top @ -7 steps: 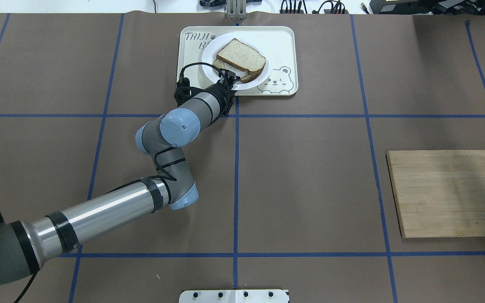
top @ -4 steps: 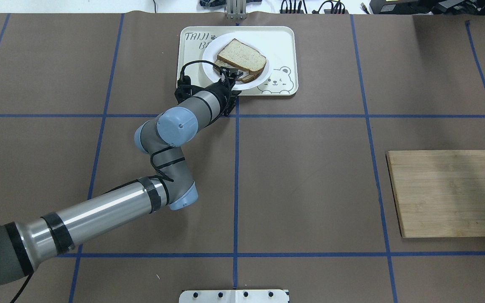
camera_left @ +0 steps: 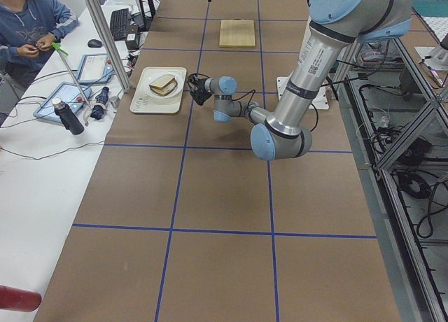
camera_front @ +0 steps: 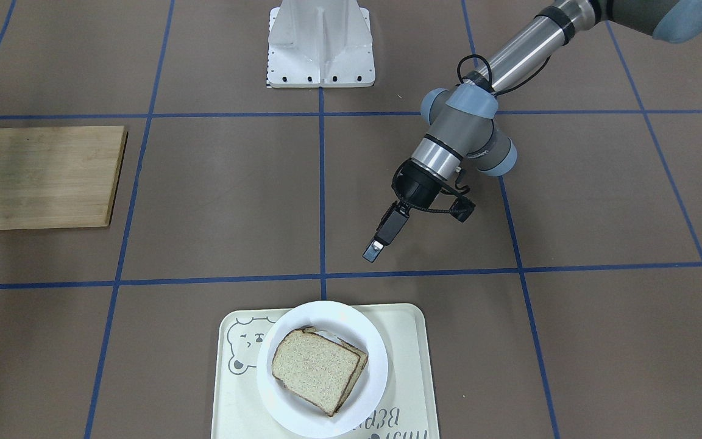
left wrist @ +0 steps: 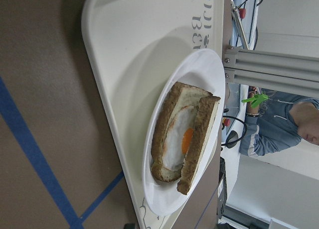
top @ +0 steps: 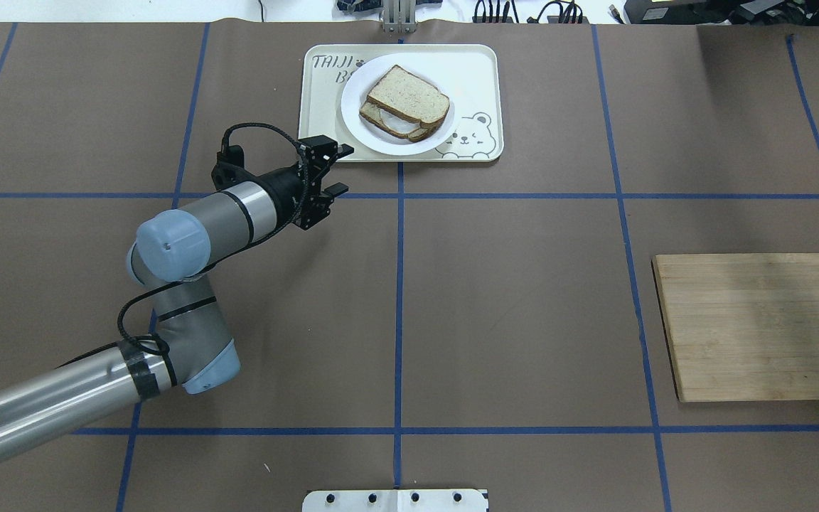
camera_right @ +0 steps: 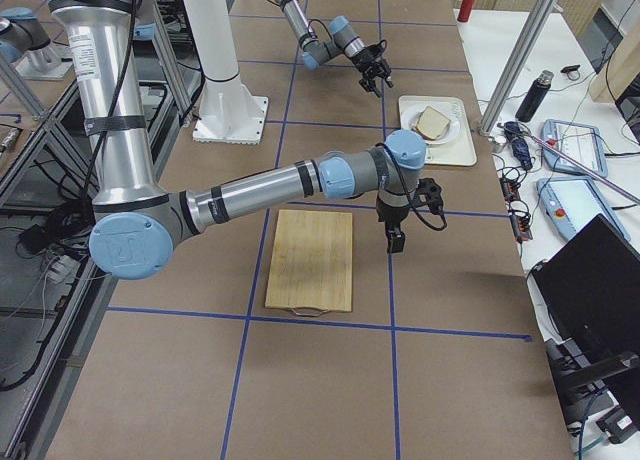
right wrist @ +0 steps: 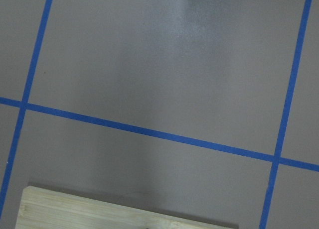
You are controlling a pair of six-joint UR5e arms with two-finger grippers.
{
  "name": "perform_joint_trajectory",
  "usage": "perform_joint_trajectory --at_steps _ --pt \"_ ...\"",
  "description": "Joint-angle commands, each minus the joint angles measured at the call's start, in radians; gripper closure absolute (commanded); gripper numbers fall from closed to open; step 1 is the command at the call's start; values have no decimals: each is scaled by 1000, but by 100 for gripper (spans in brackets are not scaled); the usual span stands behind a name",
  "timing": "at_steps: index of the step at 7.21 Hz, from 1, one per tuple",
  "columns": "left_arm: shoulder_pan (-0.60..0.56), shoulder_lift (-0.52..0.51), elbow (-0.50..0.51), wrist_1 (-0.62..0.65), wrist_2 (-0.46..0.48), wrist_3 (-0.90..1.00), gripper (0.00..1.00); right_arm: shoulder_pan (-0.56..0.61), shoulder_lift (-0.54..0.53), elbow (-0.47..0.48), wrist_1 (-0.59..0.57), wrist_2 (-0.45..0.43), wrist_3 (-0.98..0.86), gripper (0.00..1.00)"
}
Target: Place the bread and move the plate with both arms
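Fingers on the right gripper (camera_right: pixel 397 242): spread impossible to judge from these views. Hanging high, well off the tray's (top: pixel 477 78) right side and nearer the robot than the tray, close to the wooden cutting board (top: pixel 758 327). Fingers (top: pixel 338 189) on the left gripper (top: pixel 338 169): parted wide, holding nothing, just off the tray's near-left corner, tips aimed across toward it. In the middle of the tray, overlapping the printed lettering: the white plate (top: pixel 350 99). On the plate, toward its middle: the egg-topped slice (left wrist: pixel 174 134), and resting on that, slightly askew, the plain bread (top: pixel 408 94), touching neither gripper. Bread part apparently done; plate move apparently next.

For that move: bring the right gripper in from the tray's right side before lifting anything. Take the rim at two opposite points, clear of the crusts. Close gently on the thin rim. Raise both sides together and keep the plate level, or risk the loose top slice sliding off the egg. Lift clear of the tray's raised lip before travelling sideways.
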Motion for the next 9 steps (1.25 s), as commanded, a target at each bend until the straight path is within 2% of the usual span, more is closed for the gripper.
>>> perform_joint_trajectory --at_steps 1,2,4,5,6,7,9 --pt "-12 143 -87 11 -18 327 2 0 8 4 5 1 2 0" --pt "-53 226 -111 11 -39 506 2 0 8 12 6 0 2 0" --pt "-262 338 -116 20 -256 727 2 0 8 12 9 -2 5 0" --pt "-402 348 -110 104 -392 907 2 0 8 12 11 -4 5 0" --pt "-506 348 -110 228 -470 1124 2 0 8 12 11 -4 5 0" --pt "-571 351 -108 405 -507 1377 2 0 8 12 11 -5 5 0" --pt "-692 384 -114 653 -516 1857 2 0 10 9 11 -20 2 0"
